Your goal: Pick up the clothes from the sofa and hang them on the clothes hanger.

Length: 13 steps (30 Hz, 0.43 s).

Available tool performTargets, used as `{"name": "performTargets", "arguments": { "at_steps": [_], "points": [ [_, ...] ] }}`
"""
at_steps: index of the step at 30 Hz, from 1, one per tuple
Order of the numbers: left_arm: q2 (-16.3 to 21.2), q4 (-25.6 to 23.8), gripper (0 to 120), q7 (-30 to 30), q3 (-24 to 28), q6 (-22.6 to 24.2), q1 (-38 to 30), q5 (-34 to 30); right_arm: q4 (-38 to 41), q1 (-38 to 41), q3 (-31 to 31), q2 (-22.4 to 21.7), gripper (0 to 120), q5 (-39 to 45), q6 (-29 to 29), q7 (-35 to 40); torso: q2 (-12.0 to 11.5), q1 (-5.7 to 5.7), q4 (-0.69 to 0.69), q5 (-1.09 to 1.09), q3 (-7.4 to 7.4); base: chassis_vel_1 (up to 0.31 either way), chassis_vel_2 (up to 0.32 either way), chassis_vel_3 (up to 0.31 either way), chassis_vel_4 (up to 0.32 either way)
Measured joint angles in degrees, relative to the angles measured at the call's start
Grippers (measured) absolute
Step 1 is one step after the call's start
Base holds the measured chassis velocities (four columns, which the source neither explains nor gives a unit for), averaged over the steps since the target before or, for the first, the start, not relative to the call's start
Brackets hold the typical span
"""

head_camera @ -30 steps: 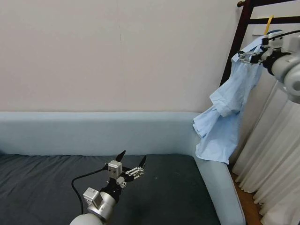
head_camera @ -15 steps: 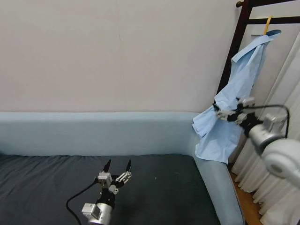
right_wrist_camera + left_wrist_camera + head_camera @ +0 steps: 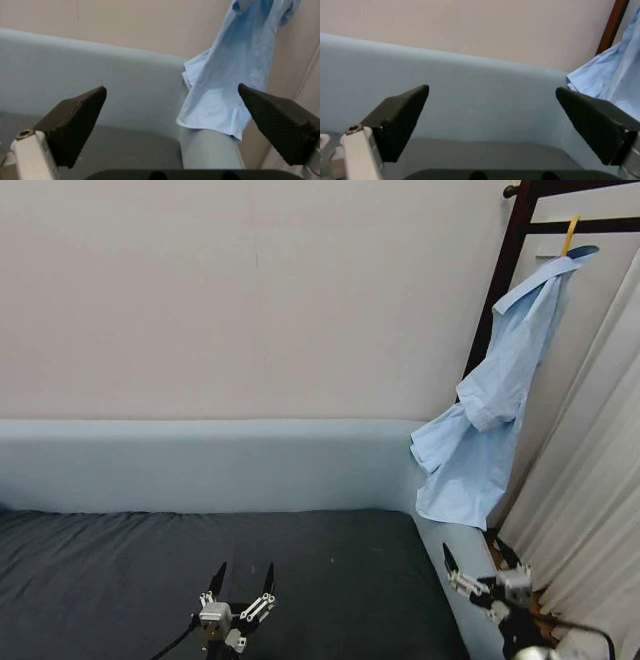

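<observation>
Nearest the head camera, the left end effector (image 3: 245, 580) sat low over the front of the sofa's dark seat cushion (image 3: 110, 565). Its two black fingers (image 3: 219, 572) were spread wide apart and pointed forward, with nothing between them. In the left wrist view the same wide gap framed the pale blue backrest and part of the dark seat. The right end effector (image 3: 473, 558) was just as low, beside the sofa's right armrest (image 3: 452, 555). Its fingers were also splayed fully open and held nothing. Its wrist view looked between them toward the armrest and the hanging cloth.

Behind the cushion, the sofa (image 3: 200, 465) ran across the view, its light blue backrest standing against the plain wall (image 3: 250, 290).

At the sofa's right end, farther back and higher, the light blue shirt (image 3: 490, 410) hung by its collar from a yellow hanger (image 3: 571, 232). The hanger was hooked on a dark wooden rack (image 3: 498, 295). The shirt fell in loose folds with one sleeve bunched at mid-height. Its lower hem reached down to the corner where backrest and armrest met, though I could not tell whether it touched them. Both end effectors were well apart from the shirt. A white curtain (image 3: 590, 510) hung just beside the rack.
</observation>
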Motion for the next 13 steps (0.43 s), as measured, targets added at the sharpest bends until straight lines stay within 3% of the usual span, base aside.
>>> {"name": "performTargets", "arguments": {
  "at_steps": [4, 13],
  "points": [
    [-0.4, -0.3, 100, -0.2, -0.4, -1.6, 1.7, 1.7, 0.1, -2.4, -0.3, 3.4, 100, -3.6, 2.6, -0.6, 0.0, 0.0, 0.03, 0.01, 0.0, 0.0, 0.0, 0.0, 0.0],
    [-0.4, -0.4, 100, -0.4, -0.5, -1.8, 1.9, 2.1, 0.2, -2.0, -0.8, 3.7, 100, -3.5, 2.7, -0.6, 0.0, 0.01, 0.02, 0.02, 0.01, 0.0, 0.0, 0.0, 0.0]
  ]
}}
